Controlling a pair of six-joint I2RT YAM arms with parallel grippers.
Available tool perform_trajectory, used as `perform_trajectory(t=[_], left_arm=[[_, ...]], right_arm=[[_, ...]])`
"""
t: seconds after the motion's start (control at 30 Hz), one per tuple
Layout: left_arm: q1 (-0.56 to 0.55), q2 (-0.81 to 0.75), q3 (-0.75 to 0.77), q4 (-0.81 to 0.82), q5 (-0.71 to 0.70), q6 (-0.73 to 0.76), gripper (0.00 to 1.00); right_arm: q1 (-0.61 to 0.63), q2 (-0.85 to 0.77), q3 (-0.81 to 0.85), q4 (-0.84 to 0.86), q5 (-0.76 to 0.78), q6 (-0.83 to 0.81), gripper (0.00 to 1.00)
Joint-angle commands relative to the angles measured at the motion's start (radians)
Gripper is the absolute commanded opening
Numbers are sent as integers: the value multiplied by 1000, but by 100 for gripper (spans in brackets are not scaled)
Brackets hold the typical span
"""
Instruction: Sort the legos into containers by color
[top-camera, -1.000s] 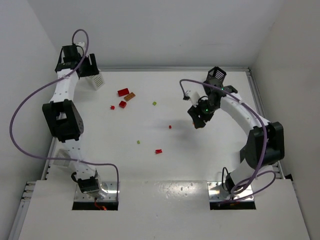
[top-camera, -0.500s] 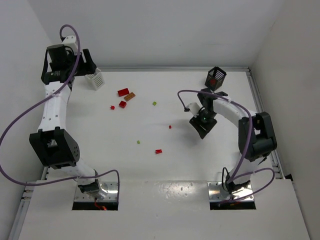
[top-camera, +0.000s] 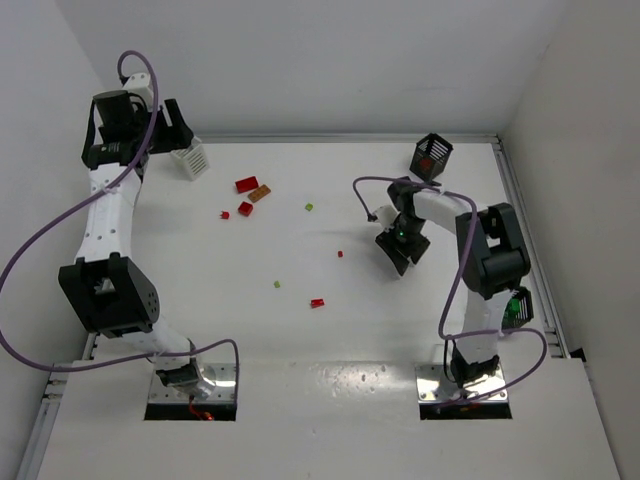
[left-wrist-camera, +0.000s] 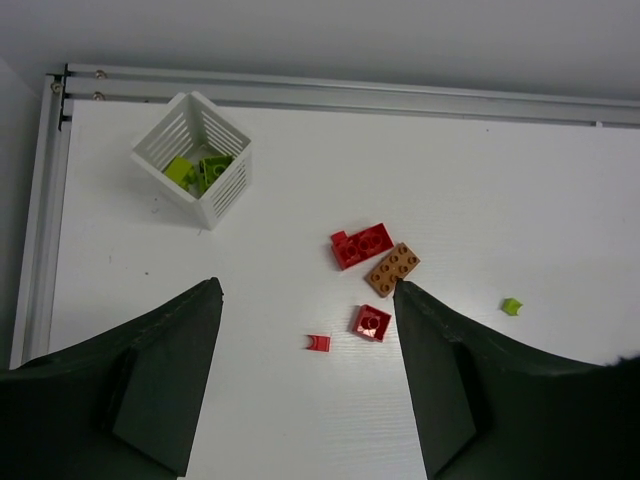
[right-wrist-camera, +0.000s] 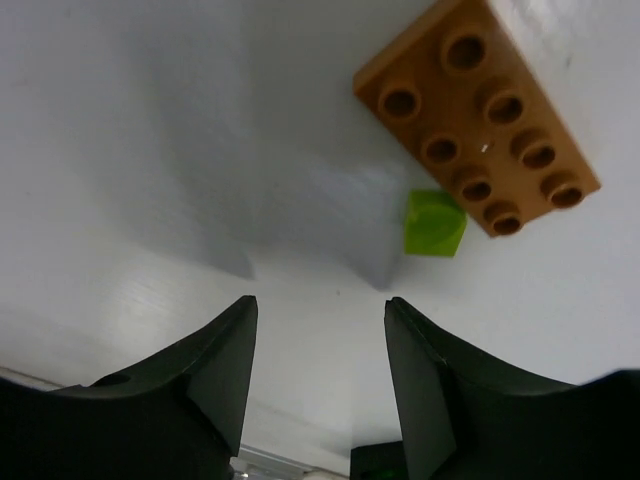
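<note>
spreading the left fingers wide, high above the far left corner of the counter, with nothing between them and nothing touched. looks down from there on a white basket close to the far rail, open top up, with green and yellow-green legos lying inside. takes in, right of that basket and well apart from it, a red brick just beside an orange-brown plate, a small red brick near the pair on the arm's side, a tiny red piece next to that, and a yellow-green bit farther right.

holds the right fingers low over the counter's right middle, parted by a clear gap and gripping nothing. frames beyond their tips a studded orange-brown slab lying flat, eight studs up, with a small green piece right against its long edge; touches neither. cannot tell from the top view where those two lie, hidden there under the right arm.

shows a black basket upright at the far right, apart from the right fingers, and three loose bits in the open middle: a red speck, a yellow-green speck and a red chip.
</note>
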Motion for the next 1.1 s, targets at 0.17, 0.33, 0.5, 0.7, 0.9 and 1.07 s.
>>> perform_trajectory(t=[0.17,0.33,0.5,0.7,0.9,1.07], left_arm=[[35,-40,-18,26,-8,4,75],[35,-40,-18,26,-8,4,75],[44,-20,-9,26,-8,4,75],[44,-11,-9,26,-8,4,75],[44,-11,0,26,-17,4,75],[44,-11,0,26,-27,4,75]], right_arm=[[-1,114,164,9,-8,37,54],[-1,174,231,9,-8,37,54],[-1,208,251,9,1,37,54],[-1,227,264,41,34,28,54],[-1,266,305,53,116,48,54],[-1,275,325,44,68,48,52]])
